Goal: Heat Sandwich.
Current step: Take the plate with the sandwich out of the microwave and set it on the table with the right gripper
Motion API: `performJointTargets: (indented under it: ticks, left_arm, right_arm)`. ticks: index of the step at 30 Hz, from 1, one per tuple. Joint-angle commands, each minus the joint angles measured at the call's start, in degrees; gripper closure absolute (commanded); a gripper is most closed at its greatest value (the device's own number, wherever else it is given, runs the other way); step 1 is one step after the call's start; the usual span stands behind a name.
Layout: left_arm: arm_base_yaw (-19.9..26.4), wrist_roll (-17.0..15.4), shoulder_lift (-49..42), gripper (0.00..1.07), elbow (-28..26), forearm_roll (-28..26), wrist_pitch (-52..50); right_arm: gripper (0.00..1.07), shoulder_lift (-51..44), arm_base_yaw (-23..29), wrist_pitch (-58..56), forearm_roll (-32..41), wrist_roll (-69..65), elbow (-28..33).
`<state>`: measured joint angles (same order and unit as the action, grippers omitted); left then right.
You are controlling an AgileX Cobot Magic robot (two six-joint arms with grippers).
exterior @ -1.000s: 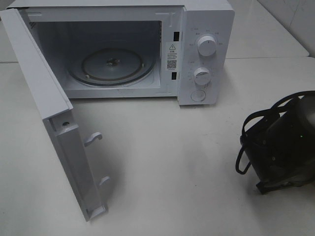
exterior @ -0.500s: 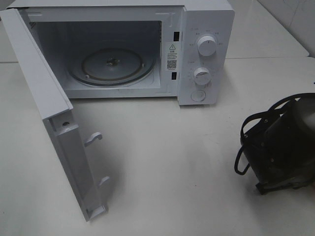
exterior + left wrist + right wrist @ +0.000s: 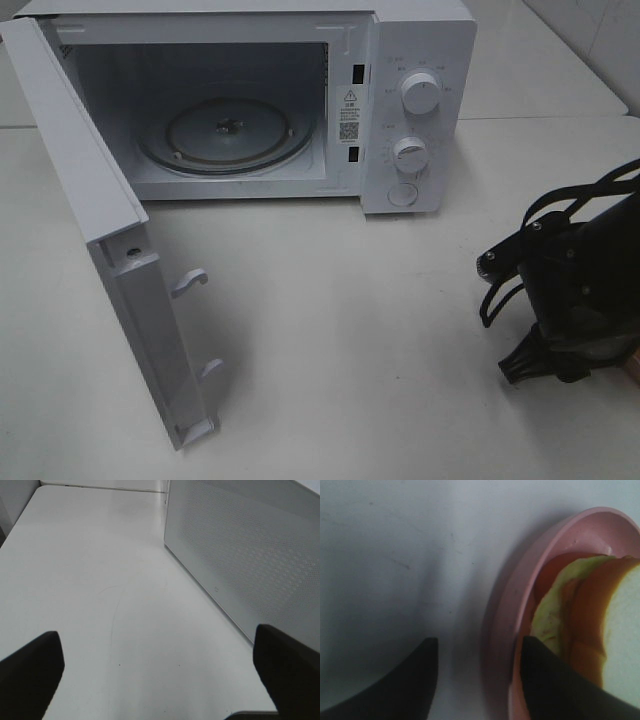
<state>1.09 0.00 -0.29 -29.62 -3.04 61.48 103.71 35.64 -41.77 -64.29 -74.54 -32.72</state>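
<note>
Sandwich (image 3: 600,625) on pink plate (image 3: 520,590); right fingers (image 3: 545,680) parted astride rim; left fingers (image 3: 30,675) wide, empty.

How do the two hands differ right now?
The left hand is wide open over bare table beside the microwave door. The right hand is partly open, straddling the rim of the pink plate that carries the sandwich. Neither holds anything.
</note>
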Motion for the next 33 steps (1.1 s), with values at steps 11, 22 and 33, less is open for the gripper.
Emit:
performJointTargets:
  ticks: [11,22,33]
  left_arm:
    - [0.2,0.0,-0.7,0.10,0.1,0.1,-0.2]
    - [0.2,0.0,-0.7,0.10,0.1,0.1,-0.2]
    - [0.2,0.0,-0.7,0.10,0.1,0.1,-0.2]
  right_arm:
    - [0.27,-11.2,-0.3,1.3,8.5,14.2,-0.2]
    - [0.25,-23.4,-0.2,1.3,18.7,32.7,-0.2]
    - [0.26,-38.6,-0.2,-1.4,40.2,57.5,-1.0]
